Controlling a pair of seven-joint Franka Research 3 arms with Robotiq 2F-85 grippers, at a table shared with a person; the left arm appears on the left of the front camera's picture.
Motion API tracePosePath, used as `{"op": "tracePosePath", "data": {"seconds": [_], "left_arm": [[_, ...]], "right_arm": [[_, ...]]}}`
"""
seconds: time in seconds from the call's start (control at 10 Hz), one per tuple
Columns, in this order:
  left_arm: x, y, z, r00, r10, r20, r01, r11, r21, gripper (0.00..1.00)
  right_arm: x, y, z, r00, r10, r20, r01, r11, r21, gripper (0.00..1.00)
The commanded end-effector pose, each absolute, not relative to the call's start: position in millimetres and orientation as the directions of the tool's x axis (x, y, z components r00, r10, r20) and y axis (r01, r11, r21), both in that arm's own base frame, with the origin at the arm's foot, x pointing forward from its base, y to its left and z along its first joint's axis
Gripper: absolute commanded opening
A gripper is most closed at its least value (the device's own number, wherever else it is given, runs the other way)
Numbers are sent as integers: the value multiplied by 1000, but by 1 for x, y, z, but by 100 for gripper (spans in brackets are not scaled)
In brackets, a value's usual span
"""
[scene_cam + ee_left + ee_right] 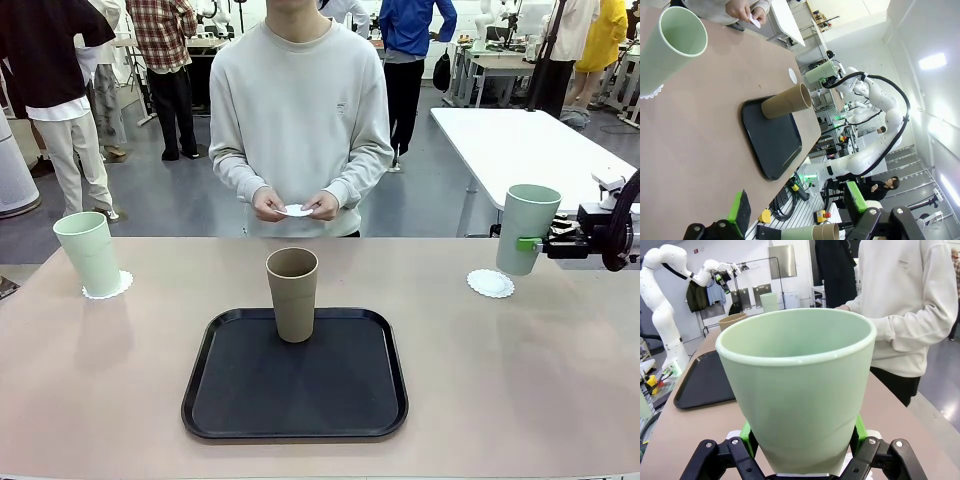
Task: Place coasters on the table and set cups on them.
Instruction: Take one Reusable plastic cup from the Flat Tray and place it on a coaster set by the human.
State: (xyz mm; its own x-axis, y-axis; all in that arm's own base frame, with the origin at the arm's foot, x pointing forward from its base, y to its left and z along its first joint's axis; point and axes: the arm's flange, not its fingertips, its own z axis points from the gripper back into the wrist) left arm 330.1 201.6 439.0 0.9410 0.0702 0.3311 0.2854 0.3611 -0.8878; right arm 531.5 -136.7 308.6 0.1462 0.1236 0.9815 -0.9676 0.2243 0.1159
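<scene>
Upright mint cup [526, 228] held near white coaster [490, 283].

The left pincer [797, 205] gapes empty. A mint cup [670, 50] stands on a scalloped coaster [652, 92], the tan cup [785, 102] on the black tray [775, 150]. Beyond, the right pincer [831, 75] clasps a second mint cup [817, 74] near a bare coaster [793, 75]. A person's hands [742, 9] hold another coaster [755, 21] at the far edge of the tabletop [715, 125].

Tan cup [292, 292] and each mint cup [525, 228] look smooth, matt plastic. Coasters [490, 284] are thin white paper, lacy-edged. Black tray [240, 400] has a faint plastic sheen. Table [520, 380] is smooth, matt.
</scene>
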Motion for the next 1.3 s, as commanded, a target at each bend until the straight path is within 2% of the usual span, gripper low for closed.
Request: {"op": "tracePosePath", "data": {"seconds": [0.0, 0.4, 1.2], "left_arm": [[330, 202, 441, 939, 80, 335, 287, 355, -890, 100], [330, 202, 441, 939, 80, 335, 287, 355, -890, 100], [330, 202, 441, 939, 80, 335, 287, 355, -890, 100]], "right_arm": [[543, -132, 290, 130, 102, 986, -981, 155, 113, 85], [566, -134, 254, 146, 70, 987, -980, 143, 135, 85], [580, -129, 242, 124, 58, 991, -983, 139, 115, 85]]}}
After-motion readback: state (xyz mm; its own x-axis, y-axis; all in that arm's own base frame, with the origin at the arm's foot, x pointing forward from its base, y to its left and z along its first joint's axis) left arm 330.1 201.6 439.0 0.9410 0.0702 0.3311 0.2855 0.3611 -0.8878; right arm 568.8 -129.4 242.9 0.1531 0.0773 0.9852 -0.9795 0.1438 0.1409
